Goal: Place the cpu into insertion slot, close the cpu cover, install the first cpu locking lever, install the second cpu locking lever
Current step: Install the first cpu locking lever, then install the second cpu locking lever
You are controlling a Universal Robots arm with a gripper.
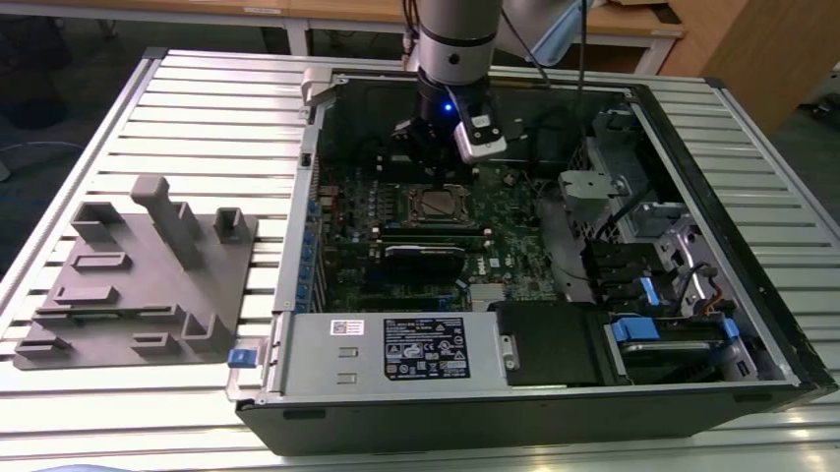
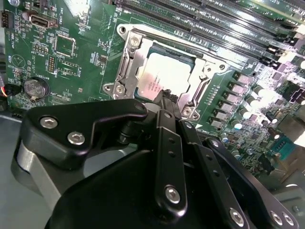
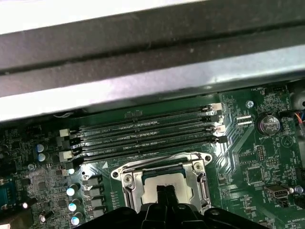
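Chip (image 2: 167,76) was seen seated in the socket (image 2: 125,72) under the frame, with the narrowed, empty hand (image 2: 167,97) poised above, so lever locking was judged pending.

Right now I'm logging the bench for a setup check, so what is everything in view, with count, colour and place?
cpu: one, silvery-tan, lying in the insertion slot.
insertion slot: one, silvery rim, on the motherboard, beside the memory slots.
cpu cover: one, silvery frame, lying down around the cpu.
motherboard: one, green, inside the computer case.
memory slots: a row, black, beside the insertion slot.
coin battery: one, silver, on the motherboard.
computer case: one, black, open, on the table.
fixture block: one, grey, on the table at the exterior view's left of the computer case.
table: one, silver, slatted.
gripper: one, black, jaws just above the cpu.
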